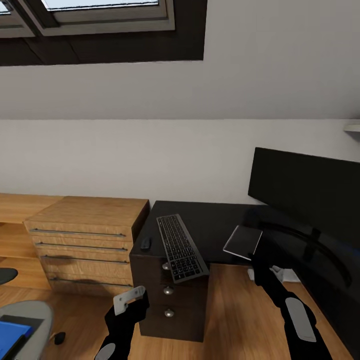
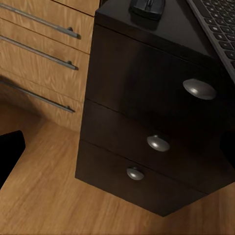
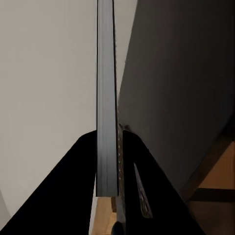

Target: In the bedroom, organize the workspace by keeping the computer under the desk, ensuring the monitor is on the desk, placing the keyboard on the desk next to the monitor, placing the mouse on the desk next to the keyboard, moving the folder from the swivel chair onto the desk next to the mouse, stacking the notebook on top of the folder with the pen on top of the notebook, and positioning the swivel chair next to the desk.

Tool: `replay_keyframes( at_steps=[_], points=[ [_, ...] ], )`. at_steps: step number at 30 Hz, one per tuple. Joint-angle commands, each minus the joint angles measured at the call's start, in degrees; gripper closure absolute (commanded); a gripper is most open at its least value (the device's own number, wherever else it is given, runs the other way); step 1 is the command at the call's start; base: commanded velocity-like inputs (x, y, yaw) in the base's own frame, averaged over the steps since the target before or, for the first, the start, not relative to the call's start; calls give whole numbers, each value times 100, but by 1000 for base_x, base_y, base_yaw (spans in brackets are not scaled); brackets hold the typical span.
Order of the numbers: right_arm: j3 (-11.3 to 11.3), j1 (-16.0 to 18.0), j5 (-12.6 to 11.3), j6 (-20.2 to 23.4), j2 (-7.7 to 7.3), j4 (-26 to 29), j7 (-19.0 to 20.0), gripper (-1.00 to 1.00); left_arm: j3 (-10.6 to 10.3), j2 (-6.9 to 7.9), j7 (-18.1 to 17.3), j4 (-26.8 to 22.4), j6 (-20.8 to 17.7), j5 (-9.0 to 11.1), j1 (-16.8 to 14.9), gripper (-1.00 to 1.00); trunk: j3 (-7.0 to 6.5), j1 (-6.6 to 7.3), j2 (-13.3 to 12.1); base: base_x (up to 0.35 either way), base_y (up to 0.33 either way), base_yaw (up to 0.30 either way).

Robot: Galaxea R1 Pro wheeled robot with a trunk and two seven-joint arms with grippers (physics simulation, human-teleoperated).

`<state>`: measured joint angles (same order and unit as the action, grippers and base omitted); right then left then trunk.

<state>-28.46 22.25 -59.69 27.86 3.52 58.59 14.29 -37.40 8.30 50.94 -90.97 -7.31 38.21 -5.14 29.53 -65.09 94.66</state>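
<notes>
Over the desk's (image 1: 220, 220) near edge, I am gripping the notebook (image 1: 243, 241) in my right gripper (image 1: 258, 261), keeping it level for stacking on the folder (image 1: 12, 334).

No readable text, labels, brands or nos. anywhere. Keyboard (image 1: 181, 247) keycaps too small/blurred, legends can't be made out. Monitor (image 1: 305, 190) screen dark, no logo legible. Notebook (image 1: 243, 242) cover plain.
</notes>
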Motion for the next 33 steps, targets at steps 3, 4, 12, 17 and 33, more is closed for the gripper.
replay_keyframes(
  at_steps=[3, 4, 12, 17, 33],
  points=[
    [-23, 7, -42, 53, 8, -7, 14, 100, -13, 5, 38, -9, -34, 11, -9, -100, 61, -66, 125, 0, 0, 0],
    [-22, 7, -42, 53, 8, -13, 14, 100, -13, 5, 38, -9, -34, 11, -7, -100, 79, -88, 166, 0, 0, 0],
    [5, 7, -43, 45, 1, -147, 11, 100, -13, -2, 38, -1, -40, 17, -8, -100, 222, -264, 486, 0, 0, 0],
    [230, 7, -37, 33, -14, -309, 12, 100, -18, -3, 38, 0, -42, 20, -8, -100, 312, -374, 687, 0, 0, 0],
    [345, 7, -34, 26, -20, -356, 13, 100, -46, 2, 38, 12, -43, 20, -7, -100, 474, -571, 1048, 0, 0, 0]
  ],
)
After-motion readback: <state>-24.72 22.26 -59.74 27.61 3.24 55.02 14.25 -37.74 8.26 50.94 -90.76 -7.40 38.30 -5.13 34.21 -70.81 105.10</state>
